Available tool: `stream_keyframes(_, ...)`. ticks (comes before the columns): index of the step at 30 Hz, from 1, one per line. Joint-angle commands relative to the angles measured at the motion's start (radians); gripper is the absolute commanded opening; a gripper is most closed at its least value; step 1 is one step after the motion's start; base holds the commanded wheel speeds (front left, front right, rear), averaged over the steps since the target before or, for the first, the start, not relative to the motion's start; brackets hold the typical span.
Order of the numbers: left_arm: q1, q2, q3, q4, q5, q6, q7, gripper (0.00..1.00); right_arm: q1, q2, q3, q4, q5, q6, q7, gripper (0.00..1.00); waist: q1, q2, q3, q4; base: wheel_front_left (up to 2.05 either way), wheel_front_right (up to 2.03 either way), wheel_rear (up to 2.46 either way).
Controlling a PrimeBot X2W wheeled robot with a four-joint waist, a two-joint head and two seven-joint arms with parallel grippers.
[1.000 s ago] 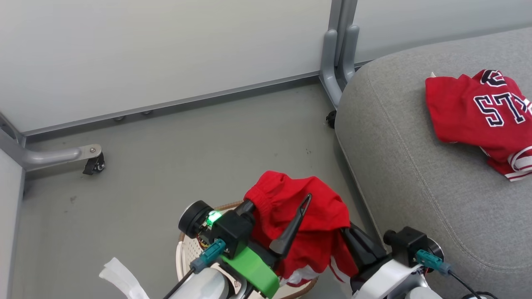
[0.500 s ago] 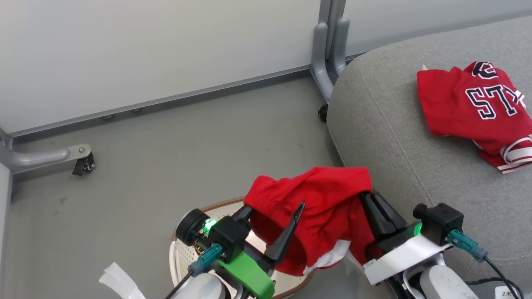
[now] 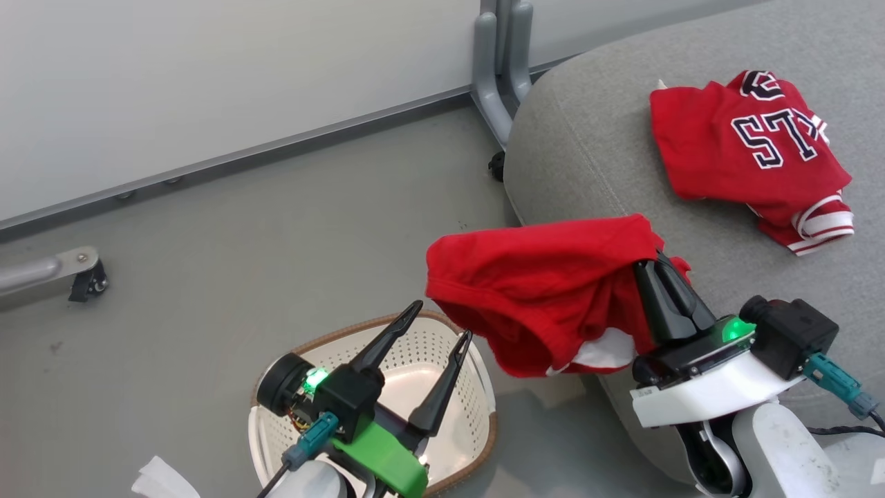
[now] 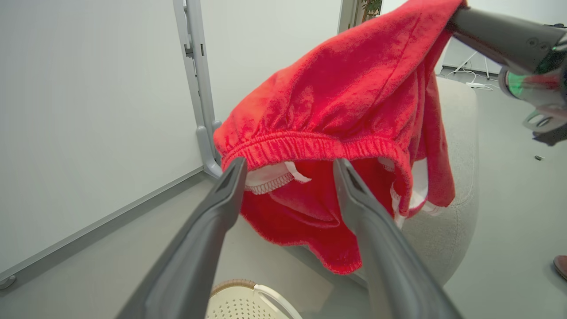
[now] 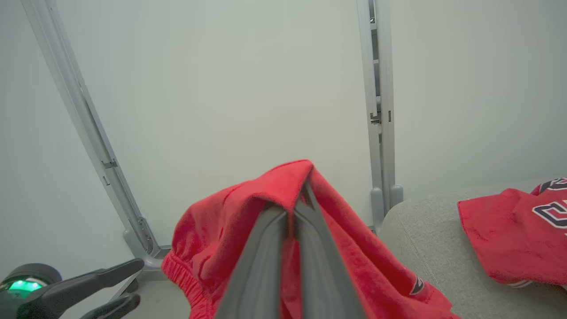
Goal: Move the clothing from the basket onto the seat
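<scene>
1. Head view — the right pincer (image 3: 653,271) is clamped shut on a fold of the red shorts (image 3: 539,290). They hang in the air at the near-left edge of the seat (image 3: 594,159), partly above the floor (image 3: 276,228). The jersey (image 3: 747,152) lies on the seat, far right. The left pincer (image 3: 442,319) stands spread and empty over the basket (image 3: 492,422).
2. Left wrist view — the shorts' elastic waistband dangles just beyond the spread fingers, so a swing of the cloth could snag it there.
3. Right wrist view — only a thin fold is pinched. Letting go here would likely send the shorts down the seat's side to the floor.
</scene>
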Motion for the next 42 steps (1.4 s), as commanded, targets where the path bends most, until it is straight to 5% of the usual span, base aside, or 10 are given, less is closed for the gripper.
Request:
stream_keyframes(1,0.017,0.007,0.009,-0.003,0.008,-0.001,-0.003,1.0,-0.01,-0.004,-0.009,-0.013,-0.003,-0.001,-0.002,0.0,0.0,0.0111,0.024,-0.037,0.0,0.0,0.0)
stream_keyframes(20,-0.043,0.052,0.004,0.003,0.061,-0.017,-0.003,1.0,0.084,0.047,-0.091,-0.09,-0.018,-0.001,-0.002,0.0,0.0,0.0111,0.121,-0.361,0.0,0.0,0.0)
stream_keyframes(28,-0.158,0.063,-0.139,0.029,-0.002,-0.018,0.0,1.0,0.176,0.079,-0.21,-0.152,-0.039,-0.001,-0.002,0.0,0.0,0.0111,0.178,-0.38,0.03,0.03,0.03)
stream_keyframes(34,-0.198,0.114,-0.19,0.009,-0.067,-0.019,-0.001,1.0,0.21,0.088,-0.197,-0.18,-0.055,-0.001,-0.002,0.0,0.0,0.0111,0.21,-0.378,0.26,0.26,0.26)
stream_keyframes(42,-0.228,0.188,-0.194,-0.114,-0.058,-0.012,0.031,1.0,0.068,0.088,-0.179,-0.209,-0.02,-0.001,-0.002,0.0,0.0,0.0111,0.332,-0.374,0.04,0.04,0.04)
